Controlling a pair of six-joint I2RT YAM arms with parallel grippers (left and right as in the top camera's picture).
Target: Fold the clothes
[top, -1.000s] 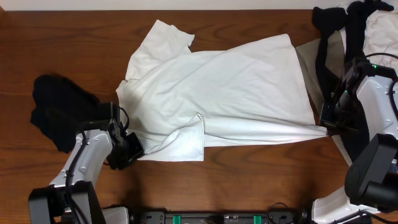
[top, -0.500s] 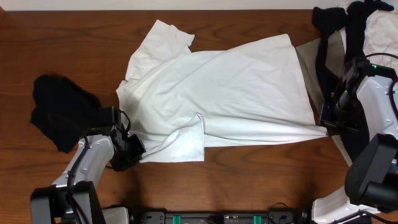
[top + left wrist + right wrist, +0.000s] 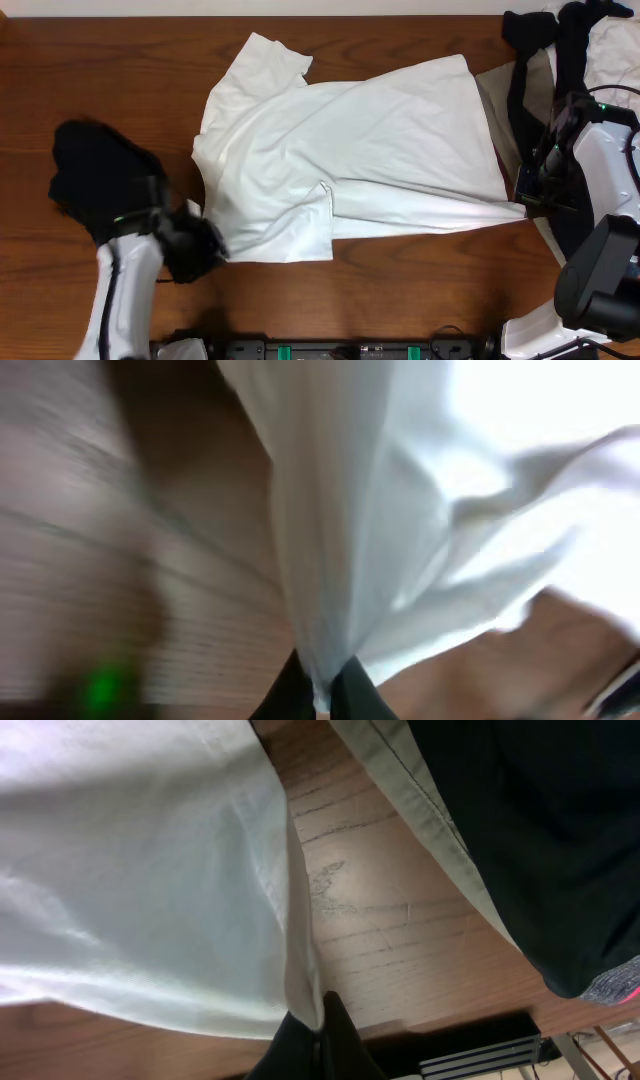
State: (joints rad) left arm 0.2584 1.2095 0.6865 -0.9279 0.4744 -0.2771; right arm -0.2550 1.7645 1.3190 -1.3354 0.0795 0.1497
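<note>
Stock on view, as seen from beside the rig:

1. White T-shirt (image 3: 350, 150): short-sleeved, plain, lying mostly flat across the middle of the table (image 3: 400, 290). Neck end to the left, hem to the right. One sleeve points to the far edge at upper left. The other is a loose flap near the front edge, left of centre. Soft creases run lengthwise.

2. Left gripper (image 3: 207, 248): clenched on the shirt's front-left corner. Wrist pic (blurred) shows white cloth nipped between the dark fingertips and bunching up from them.

3. Right gripper (image 3: 526, 206): clenched on the front-right corner, at the hem. In the wrist pic a thin fold of white fabric is caught between the fingers, w/ bare wood beside it.

4. Black garment (image 3: 95, 175): bunched heap at the left of the table, next to the left arm. A strip of bare wood separates it from the shirt.

5. Far-right pile, approx. three lots:
- Black pieces (image 3: 540, 45): one strip trails toward the right arm.
- Beige piece (image 3: 495, 95): just beside the shirt's hem, w/ black overlapping its outer side.
- White piece (image 3: 615, 40): crumpled in the far corner, partly cut off by the frame edge.
</note>
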